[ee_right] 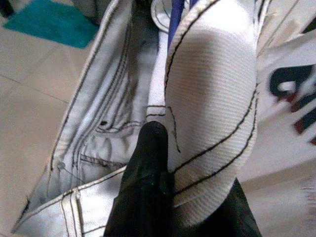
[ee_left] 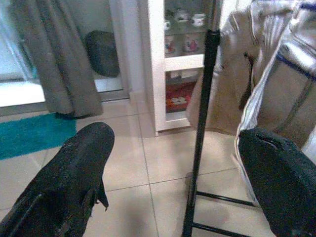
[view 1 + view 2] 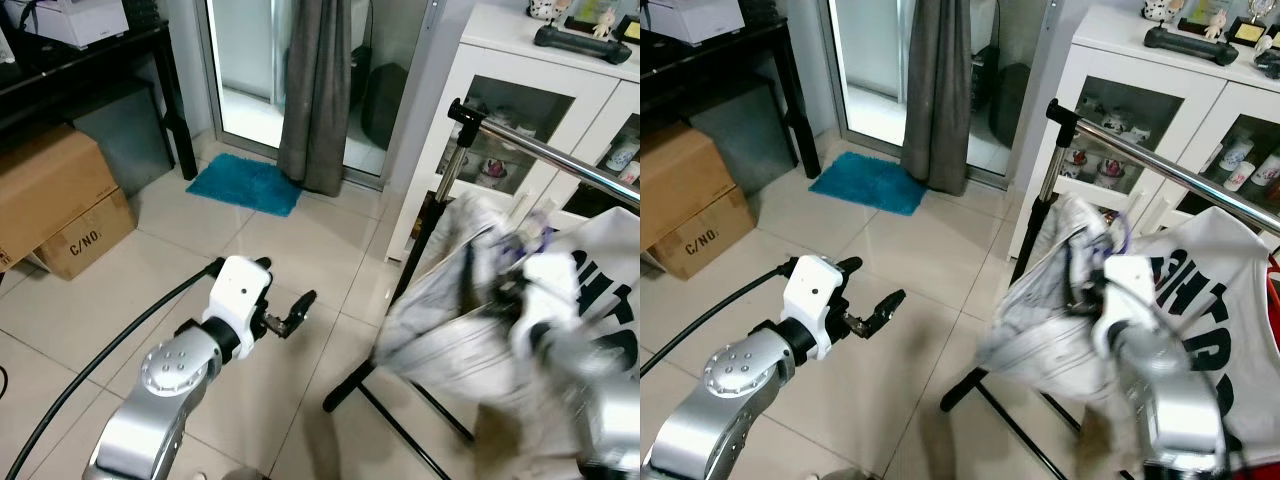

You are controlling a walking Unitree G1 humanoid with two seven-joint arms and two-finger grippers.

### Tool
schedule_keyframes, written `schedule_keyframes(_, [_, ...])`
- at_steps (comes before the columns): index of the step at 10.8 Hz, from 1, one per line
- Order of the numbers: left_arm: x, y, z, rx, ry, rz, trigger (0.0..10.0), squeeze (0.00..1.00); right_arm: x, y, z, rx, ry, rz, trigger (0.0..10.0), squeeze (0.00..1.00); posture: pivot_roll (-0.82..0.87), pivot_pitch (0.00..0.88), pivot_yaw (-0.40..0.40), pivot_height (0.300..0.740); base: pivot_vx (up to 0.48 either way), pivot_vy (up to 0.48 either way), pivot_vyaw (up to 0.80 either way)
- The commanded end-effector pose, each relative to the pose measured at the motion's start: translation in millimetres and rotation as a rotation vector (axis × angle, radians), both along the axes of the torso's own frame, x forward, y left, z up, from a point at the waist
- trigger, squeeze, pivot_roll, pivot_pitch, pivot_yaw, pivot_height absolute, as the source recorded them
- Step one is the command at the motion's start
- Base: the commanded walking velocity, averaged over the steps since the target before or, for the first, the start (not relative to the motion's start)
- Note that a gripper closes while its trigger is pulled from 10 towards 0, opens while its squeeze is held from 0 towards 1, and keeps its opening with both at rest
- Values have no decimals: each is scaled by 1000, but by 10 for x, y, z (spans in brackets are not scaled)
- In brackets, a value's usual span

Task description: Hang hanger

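Note:
A white garment with dark stitching (image 3: 1050, 310) hangs bunched on a purple hanger (image 3: 1121, 232) just below the metal rail (image 3: 1160, 160) of the clothes rack. My right gripper (image 1: 192, 192) is shut on a fold of this garment; one black finger (image 1: 148, 163) presses against the fabric. The hanger's hook sits under the rail, and does not touch it. My left gripper (image 3: 868, 285) is open and holds nothing. It hovers over the tiled floor, left of the rack's black post (image 2: 200, 123).
A white T-shirt with black lettering (image 3: 1215, 330) hangs on the rail to the right. Behind stands a white glass-door cabinet (image 3: 1080, 60). The rack's black legs (image 3: 970, 388) spread over the floor. A cardboard box (image 3: 685, 200), teal mat (image 3: 865, 183) and grey curtain (image 3: 938, 90) lie left.

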State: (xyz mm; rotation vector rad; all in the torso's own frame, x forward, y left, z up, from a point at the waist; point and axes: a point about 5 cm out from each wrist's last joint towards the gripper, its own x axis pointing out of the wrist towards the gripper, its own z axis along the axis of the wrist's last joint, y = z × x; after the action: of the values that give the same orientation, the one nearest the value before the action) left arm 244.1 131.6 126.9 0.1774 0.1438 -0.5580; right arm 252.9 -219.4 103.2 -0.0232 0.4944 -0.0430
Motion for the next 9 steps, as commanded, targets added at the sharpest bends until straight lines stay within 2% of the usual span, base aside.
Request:
schedule_keyframes(1, [-6,-6,17,-1,-9,26,10000,98,20,43,152,-17,-109,11,10000,0,60,0,-102,740,-240,0,0])
schedule_keyframes(3, [19,9,12,-10,-11,66,10000,94,1,145,105,-10,-130,41,10000,0,59,0,-98,740,0,0,0])
schedule_keyframes(7, [66,184,40,-42,-21,189,10000,94,78,176,167,-27,-190,89,10000,0,61,0,-100,740,0,0,0])
schedule_keyframes(9, [63,202,40,-48,-19,202,10000,90,76,167,154,-26,-192,87,10000,0,59,0,-97,740,-272,0,0])
